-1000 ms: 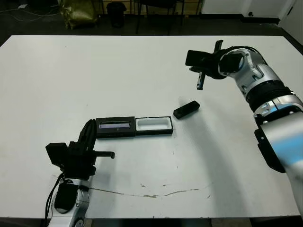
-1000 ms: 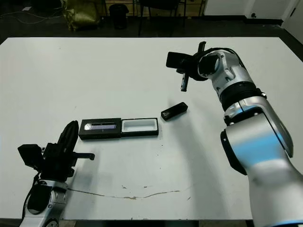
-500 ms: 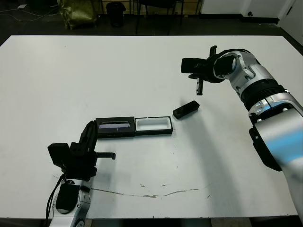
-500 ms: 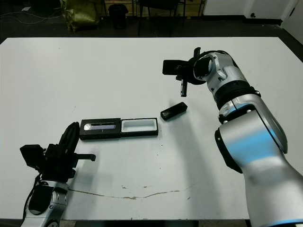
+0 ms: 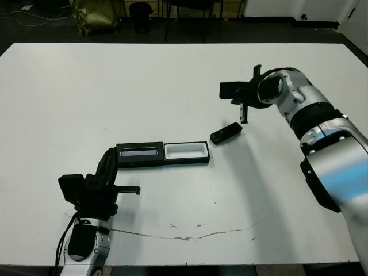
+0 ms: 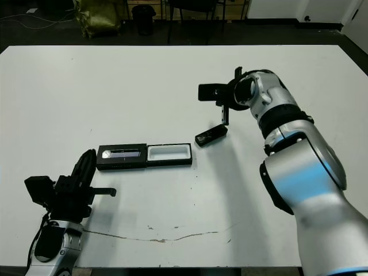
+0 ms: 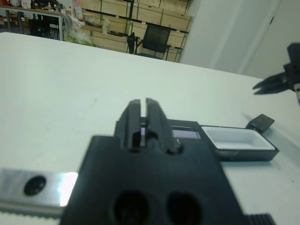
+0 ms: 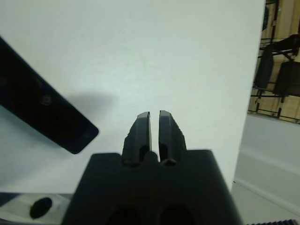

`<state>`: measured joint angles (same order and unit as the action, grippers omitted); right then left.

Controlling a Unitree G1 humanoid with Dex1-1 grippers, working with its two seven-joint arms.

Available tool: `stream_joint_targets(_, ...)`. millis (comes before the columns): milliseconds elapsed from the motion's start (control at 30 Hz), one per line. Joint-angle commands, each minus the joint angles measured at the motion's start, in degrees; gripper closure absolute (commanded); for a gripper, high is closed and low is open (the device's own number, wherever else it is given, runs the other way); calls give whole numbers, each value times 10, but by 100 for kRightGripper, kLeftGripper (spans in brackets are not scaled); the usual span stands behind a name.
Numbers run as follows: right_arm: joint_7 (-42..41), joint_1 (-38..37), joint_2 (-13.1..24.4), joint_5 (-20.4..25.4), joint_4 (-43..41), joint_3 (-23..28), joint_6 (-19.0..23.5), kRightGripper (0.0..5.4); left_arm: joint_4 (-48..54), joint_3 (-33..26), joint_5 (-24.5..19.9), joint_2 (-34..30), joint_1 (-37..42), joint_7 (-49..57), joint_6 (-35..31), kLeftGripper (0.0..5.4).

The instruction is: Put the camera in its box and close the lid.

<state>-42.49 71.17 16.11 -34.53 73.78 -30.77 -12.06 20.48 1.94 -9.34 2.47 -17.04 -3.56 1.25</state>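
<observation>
Your right gripper (image 5: 244,115) hangs fingers-down with its jaws pressed together on nothing, and the camera (image 5: 226,133) lies on the table (image 5: 172,86) just beside its tips, at about seven o'clock from them. At nine o'clock of the camera you have the box (image 5: 186,153), open, with the lid (image 5: 140,154) flat on its far side. Your left gripper (image 7: 144,112), also closed and empty, sits at seven o'clock of the lid.

Workshop or lab storeroom: stacked wooden crates (image 7: 140,14), black office chair (image 7: 154,40), cluttered bench (image 7: 33,14), dark floor.
</observation>
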Motion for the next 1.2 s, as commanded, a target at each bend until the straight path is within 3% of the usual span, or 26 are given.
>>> stream_joint_targets(33, -15, -21, -5, 14, 12, 13, 15, 540, -12, 0, -3, -2, -5, -6, 2, 538)
stream_joint_targets(333, 12, -38, -4, 3, 6, 7, -4, 540, -14, 1, -1, -1, -1, -6, 1, 538)
stream_joint_targets(1200, 1, -49, -6, 2, 10, 5, -5, 540, -11, 3, -5, 2, -9, -2, -3, 538)
